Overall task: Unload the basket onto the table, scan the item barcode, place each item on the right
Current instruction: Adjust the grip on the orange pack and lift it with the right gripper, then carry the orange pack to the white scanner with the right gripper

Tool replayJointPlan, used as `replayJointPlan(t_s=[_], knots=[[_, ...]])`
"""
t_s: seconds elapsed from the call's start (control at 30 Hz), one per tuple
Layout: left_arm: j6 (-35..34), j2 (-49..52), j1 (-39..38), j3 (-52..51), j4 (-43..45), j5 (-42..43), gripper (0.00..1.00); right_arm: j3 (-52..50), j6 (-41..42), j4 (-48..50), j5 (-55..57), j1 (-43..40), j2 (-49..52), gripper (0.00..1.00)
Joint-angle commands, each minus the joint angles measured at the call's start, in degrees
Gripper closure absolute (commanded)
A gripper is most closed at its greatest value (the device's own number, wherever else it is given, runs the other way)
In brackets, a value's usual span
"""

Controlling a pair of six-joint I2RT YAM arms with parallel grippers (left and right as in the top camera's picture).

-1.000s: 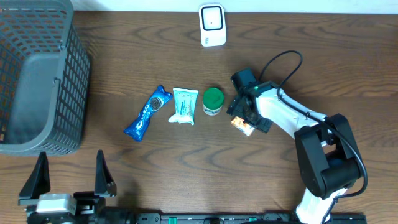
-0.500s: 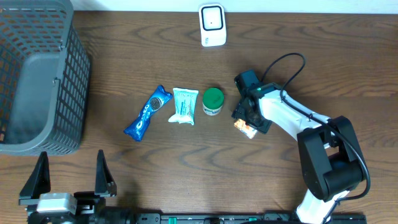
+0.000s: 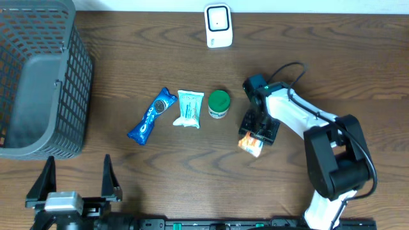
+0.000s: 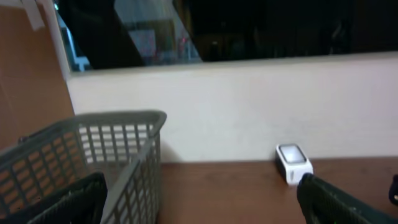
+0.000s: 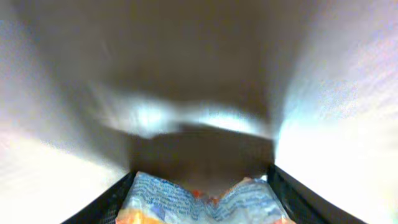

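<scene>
Showing a wooden worktop [image 3: 166, 169]: the right claw [image 3: 257, 136] seems clamped on an orange snack packet [image 3: 250, 146], right of a green-lidded tub [image 3: 218, 103]; the left claw [image 3: 77, 183] stands wide apart.

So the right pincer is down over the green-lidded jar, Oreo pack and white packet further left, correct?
No: the right pincer is down over the orange and blue snack packet, not the green-lidded jar, as the overhead view shows. The Oreo pack and white packet do lie further left.
</scene>
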Motion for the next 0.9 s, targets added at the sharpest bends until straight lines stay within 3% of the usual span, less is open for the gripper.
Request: replayJointPlan(t_s=[0.0,0.33,0.5,0.57,0.87], knots=[[0.55,-0.39,0.2,-0.13,-2.08,0.9,0.02,0.39,-11.28,-5.38,-11.34,-0.39,9.49,0.39],[0.52,-0.39,0.2,-0.13,-8.9,0.92,0.02,16.61,-22.32,-22.75,-17.2,-0.48,9.49,0.35],[0.52,-0.39,0.2,-0.13,-9.33,0.92,0.02,21.57,-23.41,-26.69,-17.22,-0.48,9.49,0.36],[0.52,-0.39,0.2,-0.13,-10.34,0.92,0.02,23.15,-24.0,-27.8,-17.2,-0.46,9.46,0.41],[0.52,-0.39,0.2,-0.13,-10.86,0.92,0.02,23.56,-24.22,-29.46,-17.66,-0.37,9.38,0.43]])
